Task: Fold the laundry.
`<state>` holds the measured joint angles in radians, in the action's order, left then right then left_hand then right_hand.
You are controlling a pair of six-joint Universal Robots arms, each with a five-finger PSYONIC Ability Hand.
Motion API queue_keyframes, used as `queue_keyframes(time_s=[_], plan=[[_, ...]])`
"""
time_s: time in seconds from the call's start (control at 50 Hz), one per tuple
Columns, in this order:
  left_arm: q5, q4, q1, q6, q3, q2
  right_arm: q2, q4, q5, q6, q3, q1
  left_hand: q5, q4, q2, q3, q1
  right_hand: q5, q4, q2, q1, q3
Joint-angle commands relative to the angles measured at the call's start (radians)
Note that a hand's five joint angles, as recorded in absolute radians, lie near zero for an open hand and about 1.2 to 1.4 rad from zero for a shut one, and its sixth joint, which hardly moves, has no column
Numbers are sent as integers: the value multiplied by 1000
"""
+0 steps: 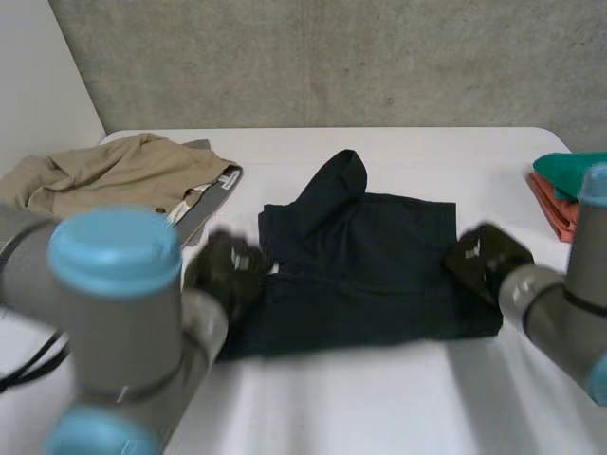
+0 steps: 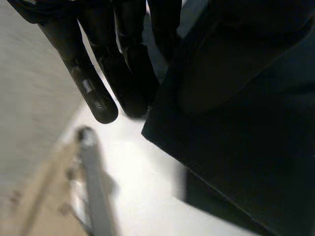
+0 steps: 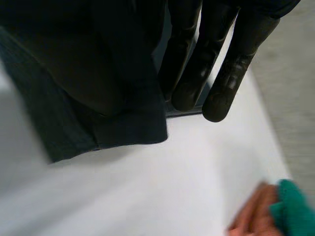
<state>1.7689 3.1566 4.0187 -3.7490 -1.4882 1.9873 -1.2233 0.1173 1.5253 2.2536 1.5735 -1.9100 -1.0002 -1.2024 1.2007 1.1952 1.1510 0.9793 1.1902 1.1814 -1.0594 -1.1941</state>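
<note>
On the bench point(image 1: 379, 398), my left hand point(image 1: 228, 270) and right hand point(image 1: 484, 258) each pinch a side edge of the dark cloth point(image 1: 370, 275), so I can fold it evenly.

White table point(image 1: 379, 408) with a rounded far corner, set against a grey concrete wall point(image 1: 332, 57) marked by faint vertical seams, a plain white wall point(image 1: 38, 66) joined at the left, the whole lit softly and evenly, shadows kept faint
</note>
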Motion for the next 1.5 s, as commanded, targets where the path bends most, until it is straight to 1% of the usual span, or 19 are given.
queue_keyframes(time_s=[0.02, 0.04, 0.1, 0.12, 0.14, 0.22, 0.28, 0.38, 0.58, 0.68, 0.76, 0.86, 0.9, 1.02, 1.12, 1.14, 1.22, 1.38, 1.5], plan=[[-3, 175, 45, -60, 379, 202, 133, -110, 62, 93, -292, -6, -222, -194, 196, 201, 245, 242, 206, 215, -337, -202], [-3, 206, 48, -72, 422, 218, 149, -170, 64, 106, -372, -9, -222, -194, 196, 201, 245, 242, 206, 215, -337, -202], [-3, 367, 71, -120, 568, 249, 154, -296, 56, 119, -443, -11, -222, -194, 196, 201, 245, 242, 206, 215, -337, -202], [-3, 420, 78, -130, 595, 249, 153, -430, 46, 124, -473, -11, -222, -194, 196, 201, 245, 242, 206, 215, -337, -202], [1, 539, 94, -141, 633, 248, 151, -506, 39, 123, -480, -11, -222, -194, 196, 201, 245, 242, 206, 215, -337, -202], [7, 780, 106, -138, 655, 216, 148, -865, -2, 136, -492, -14, -222, -194, 196, 201, 245, 242, 206, 215, -337, -202], [9, 820, 103, -120, 637, 191, 151, -932, -26, 152, -501, -38, -222, -194, 196, 201, 245, 242, 206, 215, -337, -202], [4, 771, 102, -37, 502, 154, 188, -871, -33, 193, -530, -38, -222, -194, 196, 201, 245, 242, 206, 215, -337, -202], [4, 657, 85, -29, 209, 149, 326, -566, -30, 201, -452, -41, -222, -194, 196, 201, 245, 242, 206, 215, -337, -202], [6, 518, 36, -29, 85, 160, 383, -404, -30, 179, -386, -41, -222, -194, 196, 201, 245, 242, 206, 215, -337, -202], [9, 395, 26, -23, 22, 166, 389, -308, -31, 161, -330, -40, -222, -194, 196, 201, 245, 242, 206, 215, -337, -202], [26, 281, 16, -20, -49, 140, 338, -249, -27, 158, -241, -40, -222, -194, 196, 201, 245, 242, 206, 215, -337, -202], [36, 251, 14, -20, -73, 113, 276, -214, -27, 158, -188, -40, -222, -194, 196, 201, 245, 242, 206, 215, -337, -202], [66, 90, -10, -22, -205, -56, 145, -73, -30, 147, -57, -40, -222, -194, 196, 201, 245, 242, 206, 215, -337, -202], [63, -113, -50, -18, -300, -174, 3, 154, -30, 34, 98, -38, -222, -194, 196, 201, 245, 242, 206, 215, -337, -202], [58, -174, -69, -17, -326, -198, -19, 180, -28, 5, 124, -37, -222, -194, 196, 201, 245, 242, 206, 215, -337, -202], [60, -266, -118, -14, -368, -214, -82, 237, -27, -94, 220, -20, -222, -194, 196, 201, 245, 242, 206, 215, -337, -202], [55, -312, -178, -14, -368, -217, -154, 258, -2, -115, 275, -21, -222, -194, 196, 201, 245, 242, 206, 215, -337, -202], [50, -282, -145, -14, -288, -196, -154, 252, 0, -114, 264, -21, -222, -194, 196, 201, 245, 242, 206, 215, -337, -202]])
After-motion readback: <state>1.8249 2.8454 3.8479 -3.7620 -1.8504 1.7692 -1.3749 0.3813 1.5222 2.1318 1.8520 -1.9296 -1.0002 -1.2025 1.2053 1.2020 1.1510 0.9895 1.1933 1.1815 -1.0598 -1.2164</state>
